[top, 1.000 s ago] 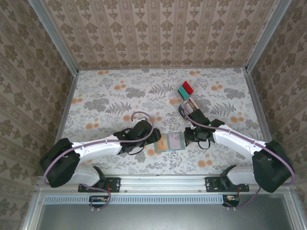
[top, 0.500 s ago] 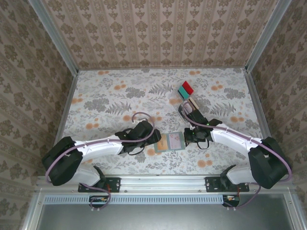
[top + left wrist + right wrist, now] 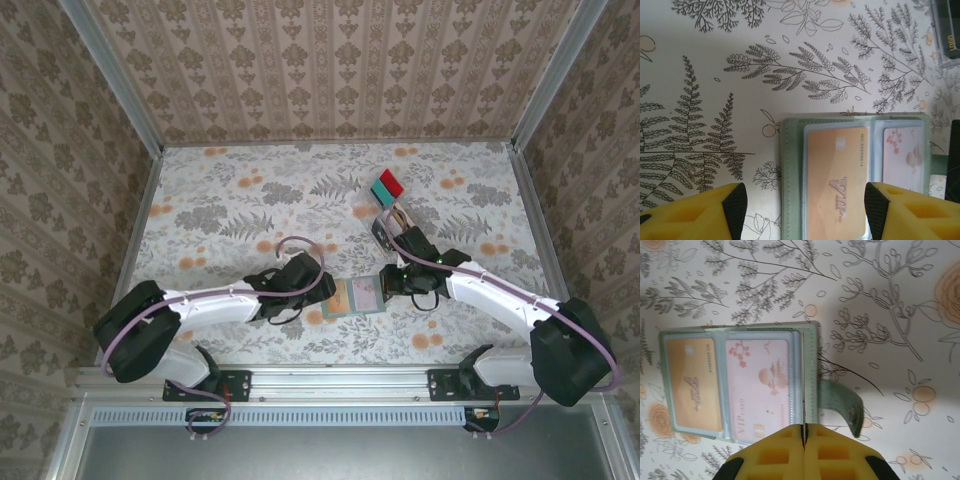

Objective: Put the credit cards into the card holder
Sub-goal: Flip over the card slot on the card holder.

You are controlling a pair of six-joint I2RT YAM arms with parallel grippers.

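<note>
The grey-green card holder (image 3: 358, 297) lies open on the table between both arms. Its clear sleeves hold a tan-orange card (image 3: 837, 180) (image 3: 692, 390) on the left and a pale pink card (image 3: 902, 155) (image 3: 760, 385) on the right. My left gripper (image 3: 805, 210) (image 3: 322, 292) stands open just above the holder's left half, one finger on each side of the orange card. My right gripper (image 3: 803, 432) (image 3: 392, 285) is shut at the holder's near right edge (image 3: 811, 365), pinching a thin leaf seen edge-on. A red card (image 3: 391, 182) and a teal card (image 3: 381, 191) lie farther back.
A clear divided tray (image 3: 400, 215) with a dark card (image 3: 946, 30) stands just behind the right gripper, beside the red and teal cards. The holder's strap (image 3: 842, 402) curls off its right side. Patterned walls close in the floral tabletop (image 3: 230, 200).
The right gripper's jaws have closed fully on the thin leaf at the holder's edge. The left arm has shifted slightly; its gripper keeps the same opening.
</note>
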